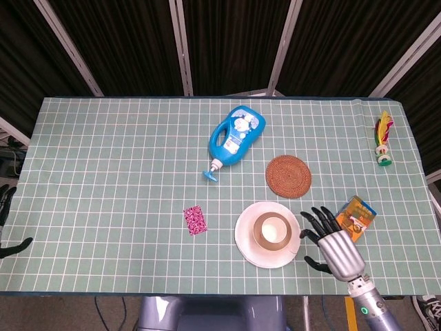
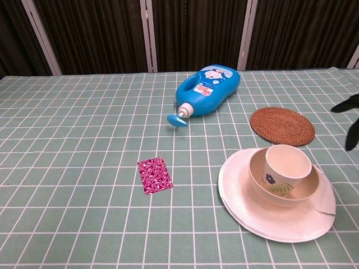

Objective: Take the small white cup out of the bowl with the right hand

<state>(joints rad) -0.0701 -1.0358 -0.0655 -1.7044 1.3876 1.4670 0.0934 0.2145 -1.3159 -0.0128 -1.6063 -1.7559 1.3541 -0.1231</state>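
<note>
The small white cup (image 1: 271, 229) (image 2: 288, 161) stands upright inside a cream bowl (image 2: 269, 184). The bowl rests on a white plate (image 1: 242, 241) (image 2: 241, 207) near the table's front. My right hand (image 1: 332, 240) hovers just right of the plate, fingers spread, holding nothing; in the chest view only its dark fingertips (image 2: 352, 132) show at the right edge. My left hand (image 1: 5, 221) is barely visible at the far left edge, off the table.
A blue detergent bottle (image 1: 236, 136) lies on its side behind the plate. A round woven coaster (image 1: 288, 175) sits back right of the plate. An orange packet (image 1: 357, 212) lies right of my hand, a pink card (image 1: 195, 220) left of the plate, a feathered shuttlecock (image 1: 383, 141) far right.
</note>
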